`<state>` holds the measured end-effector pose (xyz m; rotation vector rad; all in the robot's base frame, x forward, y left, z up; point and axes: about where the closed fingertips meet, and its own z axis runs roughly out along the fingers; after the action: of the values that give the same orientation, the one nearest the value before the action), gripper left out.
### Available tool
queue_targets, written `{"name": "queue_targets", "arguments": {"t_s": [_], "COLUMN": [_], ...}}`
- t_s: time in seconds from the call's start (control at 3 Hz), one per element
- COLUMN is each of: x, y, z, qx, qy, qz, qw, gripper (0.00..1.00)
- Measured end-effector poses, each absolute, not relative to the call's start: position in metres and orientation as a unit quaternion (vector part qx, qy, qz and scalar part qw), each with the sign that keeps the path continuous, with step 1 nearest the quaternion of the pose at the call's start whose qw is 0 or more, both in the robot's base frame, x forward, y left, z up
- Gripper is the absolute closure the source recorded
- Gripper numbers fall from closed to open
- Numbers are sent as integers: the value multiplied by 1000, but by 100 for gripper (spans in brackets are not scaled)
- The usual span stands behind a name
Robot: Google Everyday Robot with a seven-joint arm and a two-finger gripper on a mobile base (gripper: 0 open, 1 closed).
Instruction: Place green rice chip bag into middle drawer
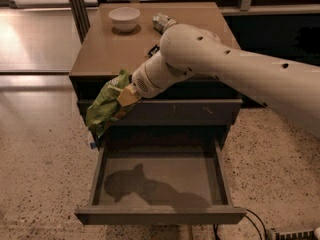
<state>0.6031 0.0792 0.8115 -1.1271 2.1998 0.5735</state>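
The green rice chip bag (106, 105) hangs in front of the cabinet's left side, just above the back left corner of the open middle drawer (160, 180). My gripper (126, 97) is shut on the bag's upper right edge, with the white arm reaching in from the right. The drawer is pulled far out and its tray is bare, with the arm's shadow on its floor.
A white bowl (124, 18) stands at the back left of the cabinet top (107, 49). A crumpled silver can (161, 20) and a small dark bar (153, 49) lie beside the arm. A closed drawer front with pale scratches (200, 112) sits above the open drawer.
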Motion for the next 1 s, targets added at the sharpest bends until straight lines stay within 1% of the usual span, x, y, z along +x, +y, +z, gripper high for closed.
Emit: {"name": "queue_targets", "arguments": {"t_s": [0.33,0.67,1.0], "x": [594,596,596], "y": [40,2,-26], "z": [761,707,651], "qx": [-417,-406,-398], "qy": [860,880,893], "qz": [155,117,101], "qw": [250,217,187], "gripper": [100,100,100]}}
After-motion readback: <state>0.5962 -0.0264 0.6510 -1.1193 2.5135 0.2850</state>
